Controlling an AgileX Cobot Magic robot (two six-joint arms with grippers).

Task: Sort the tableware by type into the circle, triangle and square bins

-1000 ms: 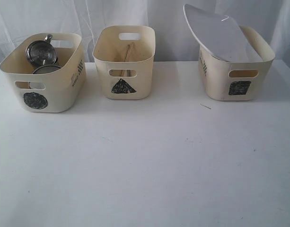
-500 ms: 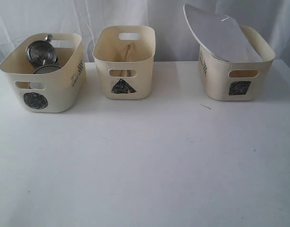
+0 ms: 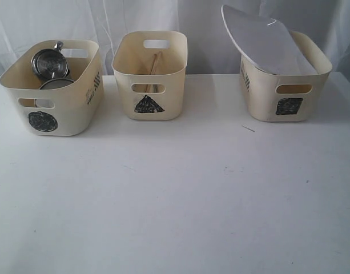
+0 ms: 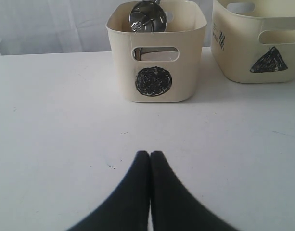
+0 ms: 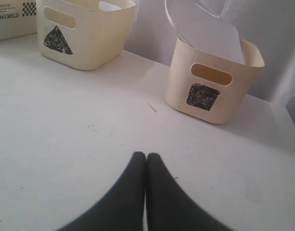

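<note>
Left claw (image 4: 150,155): clenched on nothing, over the surface (image 3: 175,200)
Circle bin (image 3: 72,111): steel mug (image 3: 49,61) inside; likely hard and slick, best taken by its handle
Triangle bin (image 3: 166,94): wooden chopsticks (image 3: 154,64) lean inside; light, thin
Square bin (image 3: 260,100): big white plate (image 3: 260,37) tilted, jutting past the rim; stiff, breakable, grip its raised edge
Right claw (image 5: 146,156): clenched, empty, facing the square bin
</note>
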